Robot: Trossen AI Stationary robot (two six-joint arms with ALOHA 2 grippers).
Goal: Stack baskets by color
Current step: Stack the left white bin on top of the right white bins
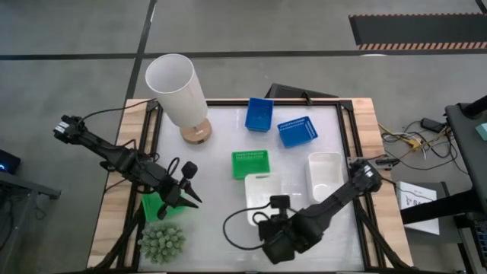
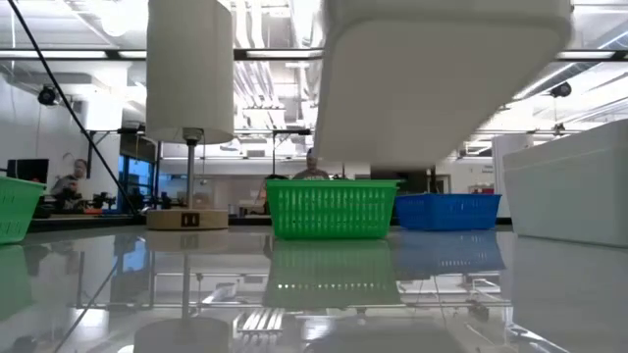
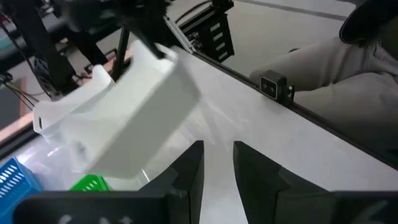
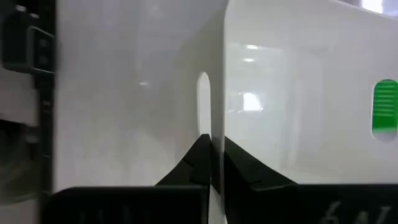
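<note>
White baskets: smooth semi-gloss plastic; green & blue baskets: ribbed mesh plastic. Tabletop glossy white, reflective, w/ raw wood edges. Lamp matt shade, wood base

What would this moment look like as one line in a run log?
right pincer: shut on rim of white plastic tray-like basket, lifted | left pincer: empty, beside green mesh basket

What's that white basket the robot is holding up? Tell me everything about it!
The white basket is a shallow, smooth tray that looks like plastic, with rounded corners and a slot handle in its end wall. The right pincer is shut on that wall's rim. The low view shows it lifted off the table, tilted, in front of the green basket.
</note>
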